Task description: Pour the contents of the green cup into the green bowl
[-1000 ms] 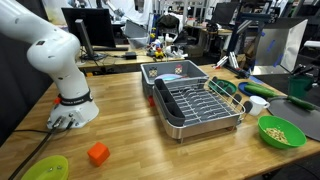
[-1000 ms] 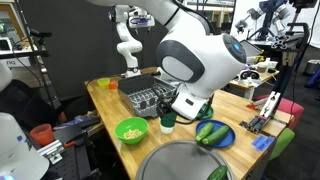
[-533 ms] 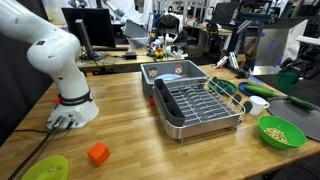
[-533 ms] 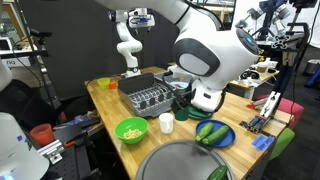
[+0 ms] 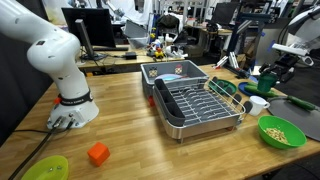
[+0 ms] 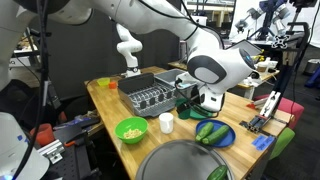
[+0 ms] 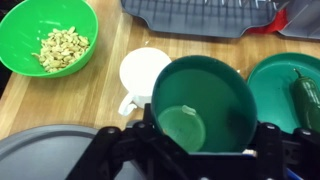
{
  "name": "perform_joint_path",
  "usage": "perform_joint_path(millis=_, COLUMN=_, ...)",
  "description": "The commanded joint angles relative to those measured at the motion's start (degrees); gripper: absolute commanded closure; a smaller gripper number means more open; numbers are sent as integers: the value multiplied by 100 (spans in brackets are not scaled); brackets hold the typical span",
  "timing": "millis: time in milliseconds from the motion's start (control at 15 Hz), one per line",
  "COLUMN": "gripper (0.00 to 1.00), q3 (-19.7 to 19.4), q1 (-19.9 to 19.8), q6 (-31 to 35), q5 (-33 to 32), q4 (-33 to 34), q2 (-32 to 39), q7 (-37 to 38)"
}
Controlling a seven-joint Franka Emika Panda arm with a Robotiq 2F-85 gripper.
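1. Jaws pinch the green cup (image 7: 205,105) by its sides. The cup is upright, mouth facing the wrist cam, and lifted off the table (image 5: 120,130).
2. Cup pos: it hangs partly over the white cup (image 7: 140,72) & the edge of a teal plate (image 7: 275,95) w/ a green pepper (image 7: 305,95) on it, near the dish rack (image 5: 195,105).
3. Green bowl (image 7: 50,35) sits on the table past the white cup, apart from the held cup. It has peanut-like bits in it.
4. Cup inside shows only a small pale bit left on its green floor in wrist view.
5. Step, my read: carry phase. Grasp & lift are done, pour too.
6. Next move needs the cup to go down to the table beside the white cup w/o clipping it & stay level. Once it stands on the table, open the jaws.
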Motion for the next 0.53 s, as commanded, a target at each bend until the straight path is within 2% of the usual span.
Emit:
perform_joint_path(millis=0, gripper=48, q3=107, q1=-80, q6=-601, q5=-108, q4=889, q2=563, q7=-67)
perform_joint_path(millis=467, gripper=48, q3=254, q1=-67, q6=-1219, q5=-381, q4=2147, q2=1448, q7=-167)
